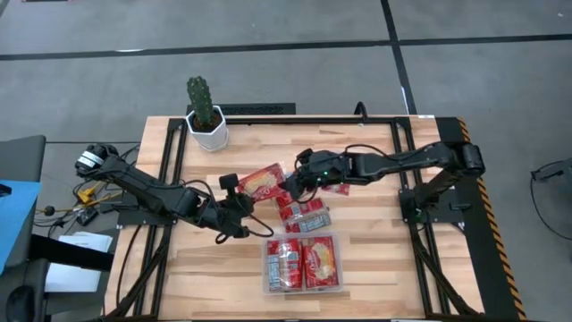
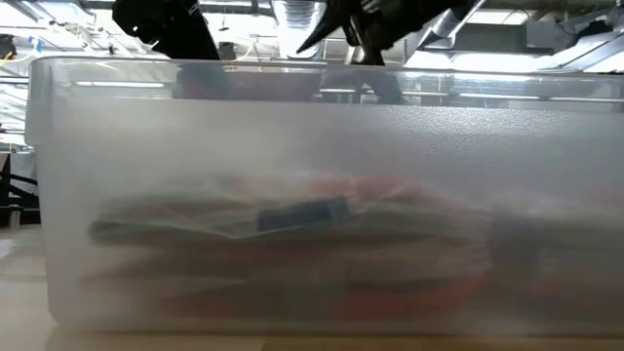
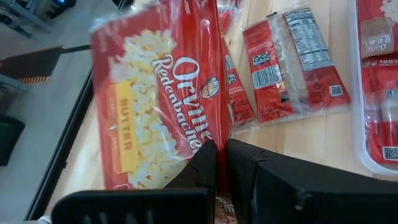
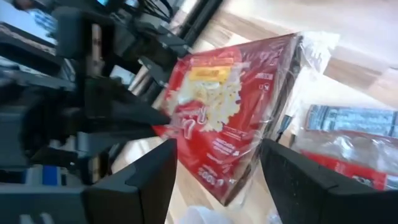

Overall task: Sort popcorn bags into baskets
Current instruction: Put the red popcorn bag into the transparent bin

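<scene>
**Left tool pinching a popcorn bag mid-table**

The left tool (image 3: 217, 163) is clamped tight on the edge of a butter popcorn bag (image 1: 260, 182), and the left wrist view shows that pinch. The right tool (image 4: 217, 171) stands wide, just right of the same bag. The bag is glossy red with a yellow popcorn picture. More popcorn bags (image 1: 304, 216) lie on the table (image 1: 375, 259), and the clear basket (image 1: 265, 268) nearer holds others.

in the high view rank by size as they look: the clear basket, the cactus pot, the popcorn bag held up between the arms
1. the clear basket, clearly the largest.
2. the held popcorn bag and the cactus pot look about alike; the bag is lifted nearer the camera, so no ranking.
</scene>
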`<move>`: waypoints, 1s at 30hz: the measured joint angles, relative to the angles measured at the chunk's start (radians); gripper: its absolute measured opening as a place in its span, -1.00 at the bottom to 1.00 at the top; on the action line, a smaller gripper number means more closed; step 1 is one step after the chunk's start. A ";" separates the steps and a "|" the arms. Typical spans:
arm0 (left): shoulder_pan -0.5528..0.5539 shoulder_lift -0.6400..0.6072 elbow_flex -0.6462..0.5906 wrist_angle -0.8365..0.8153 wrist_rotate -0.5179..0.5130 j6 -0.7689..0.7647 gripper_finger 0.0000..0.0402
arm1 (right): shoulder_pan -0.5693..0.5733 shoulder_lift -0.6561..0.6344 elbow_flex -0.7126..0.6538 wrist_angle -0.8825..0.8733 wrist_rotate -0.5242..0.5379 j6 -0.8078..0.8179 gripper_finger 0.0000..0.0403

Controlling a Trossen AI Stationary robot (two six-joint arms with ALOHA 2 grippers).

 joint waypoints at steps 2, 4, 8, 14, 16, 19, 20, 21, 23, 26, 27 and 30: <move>0.000 0.000 0.000 0.000 0.000 0.000 -1.00 | -0.001 0.015 0.005 0.016 -0.002 -0.001 0.27; 0.000 0.000 0.000 -0.002 -0.008 -0.005 -1.00 | -0.009 0.011 -0.002 -0.016 -0.055 0.000 0.27; 0.000 0.000 0.000 -0.003 -0.023 -0.026 -1.00 | -0.015 -0.039 0.002 -0.023 -0.072 0.002 0.27; 0.000 0.000 0.001 0.003 -0.031 -0.031 -1.00 | -0.033 -0.103 0.002 -0.112 -0.030 0.000 0.27; 0.000 0.000 0.001 0.004 -0.041 -0.031 -1.00 | -0.034 -0.114 0.002 -0.168 0.015 0.000 0.27; 0.000 0.000 0.001 0.014 -0.044 -0.036 -1.00 | -0.034 -0.097 0.002 -0.179 0.028 0.002 0.27; 0.000 0.000 0.001 0.024 -0.046 -0.035 -1.00 | -0.036 -0.088 0.001 -0.175 0.026 0.007 0.27; 0.000 0.000 0.001 0.036 -0.046 -0.032 -1.00 | -0.037 -0.075 0.001 -0.148 0.022 0.011 0.27; 0.000 0.000 0.001 0.051 -0.046 -0.027 -1.00 | -0.038 -0.055 0.002 -0.112 0.007 0.011 0.27; 0.000 0.000 0.001 0.059 -0.047 -0.024 -1.00 | -0.039 -0.005 0.003 -0.017 -0.017 0.023 0.27; 0.000 0.000 0.001 0.063 -0.049 -0.024 -1.00 | -0.040 0.007 0.000 -0.002 -0.030 0.027 0.27; 0.000 -0.001 0.001 0.075 -0.050 -0.012 -1.00 | -0.045 0.046 0.002 0.077 -0.074 0.045 0.27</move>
